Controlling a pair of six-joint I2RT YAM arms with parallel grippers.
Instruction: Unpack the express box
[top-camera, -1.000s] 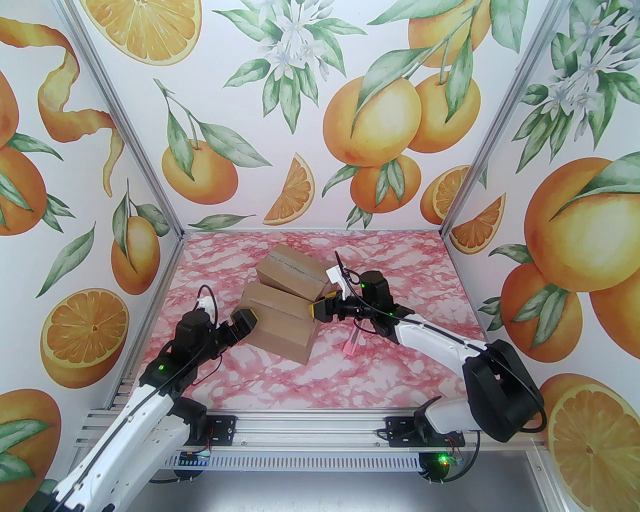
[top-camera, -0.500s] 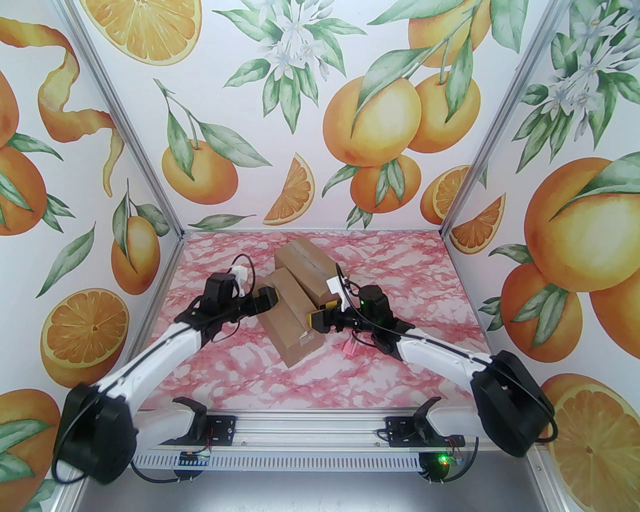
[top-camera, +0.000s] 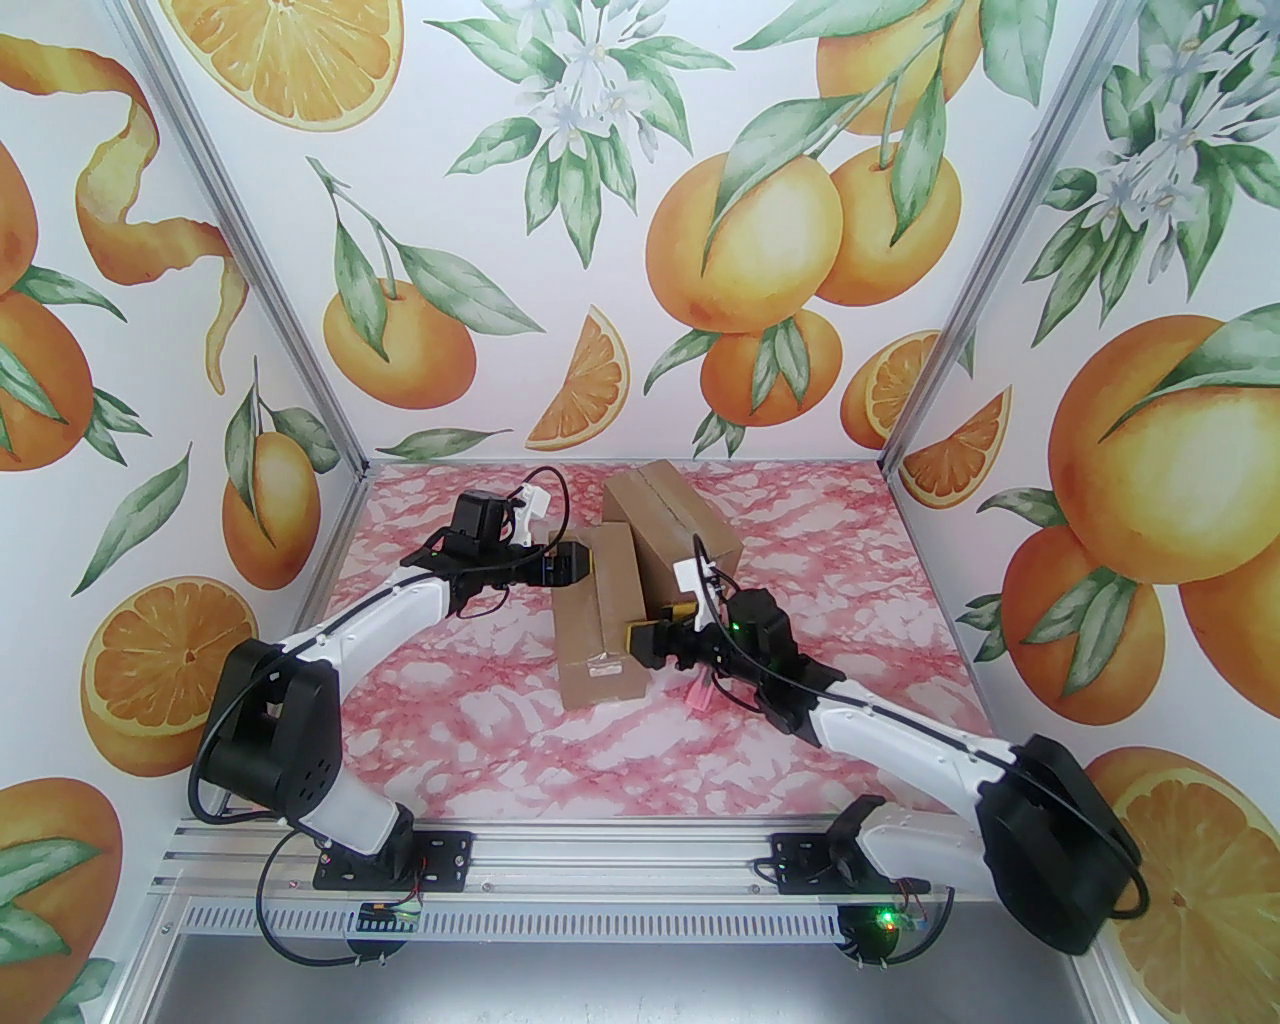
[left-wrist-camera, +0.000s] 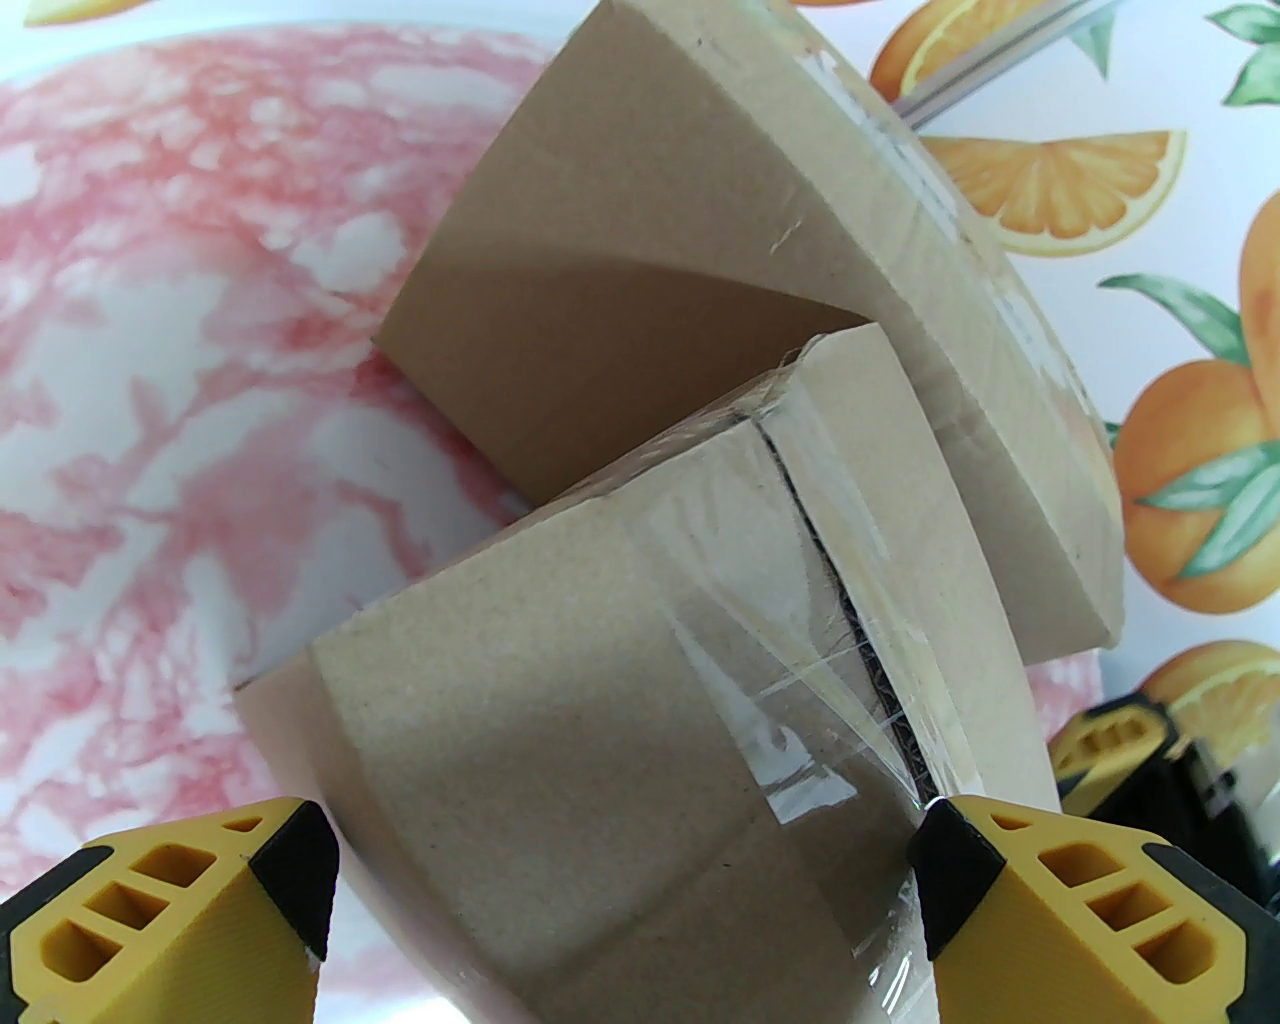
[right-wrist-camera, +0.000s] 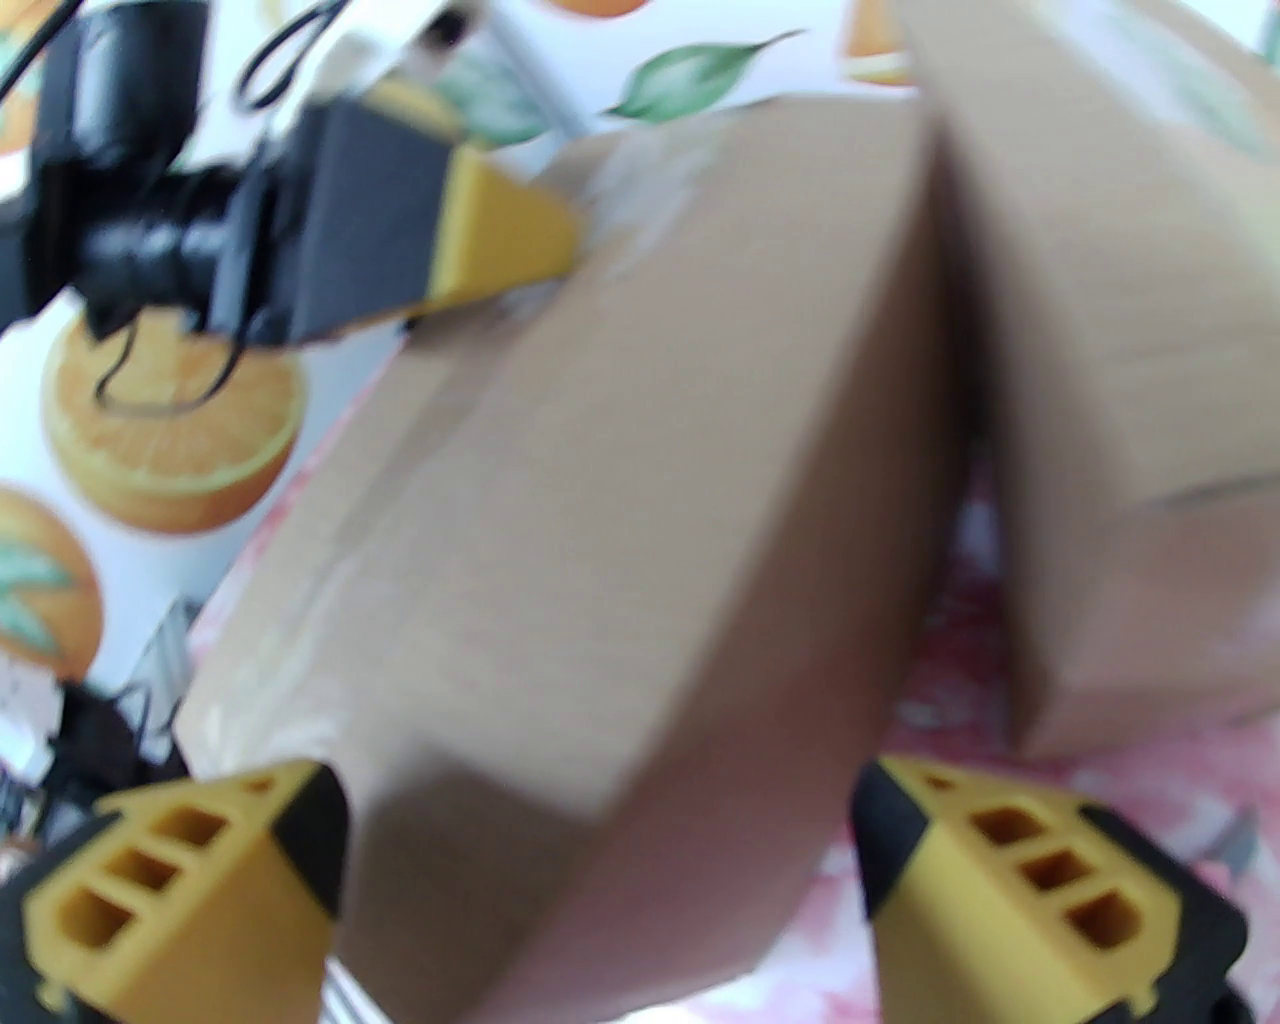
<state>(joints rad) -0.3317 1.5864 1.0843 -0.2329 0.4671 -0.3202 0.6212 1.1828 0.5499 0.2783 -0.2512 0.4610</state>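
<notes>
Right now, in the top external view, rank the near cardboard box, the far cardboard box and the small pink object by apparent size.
1. near cardboard box and far cardboard box: about alike, too close to rank.
2. small pink object: clearly smallest.

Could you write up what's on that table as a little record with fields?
Surface: pink marbled table
Items: two taped cardboard boxes, near box and far box, side by side, both shut
Left gripper: open, at near box's taped far end
Right gripper: jaws wide, either side of near box's nearer end
</notes>
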